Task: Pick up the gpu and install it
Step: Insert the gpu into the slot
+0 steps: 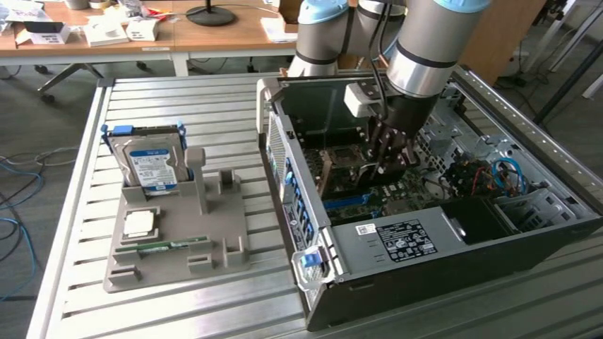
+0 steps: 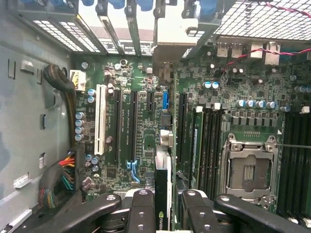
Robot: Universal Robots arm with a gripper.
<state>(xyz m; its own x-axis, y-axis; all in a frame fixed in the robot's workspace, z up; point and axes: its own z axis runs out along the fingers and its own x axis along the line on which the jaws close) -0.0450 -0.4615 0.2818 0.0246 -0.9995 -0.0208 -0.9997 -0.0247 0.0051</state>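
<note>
In the wrist view the gpu (image 2: 162, 182) is seen edge-on, a thin dark card clamped between my two black fingers (image 2: 142, 208). Its silver bracket (image 2: 170, 41) reaches the rear slot openings of the case. The card hangs over the green motherboard (image 2: 136, 145), lined up along the long black expansion slots (image 2: 182, 126). Whether it touches a slot I cannot tell. My gripper (image 2: 165, 201) is shut on the gpu. The exterior view has the gripper (image 1: 386, 159) reaching down inside the open computer case (image 1: 527, 219).
On the slatted table a grey holder (image 1: 222, 247) carries a blue-labelled hard drive (image 1: 151, 166), a square chip (image 1: 140, 223) and a green memory stick (image 1: 169, 246). Case walls, the drive cage (image 1: 405, 240), cable bundles (image 2: 60, 182) and the processor socket (image 2: 248, 170) surround the gripper.
</note>
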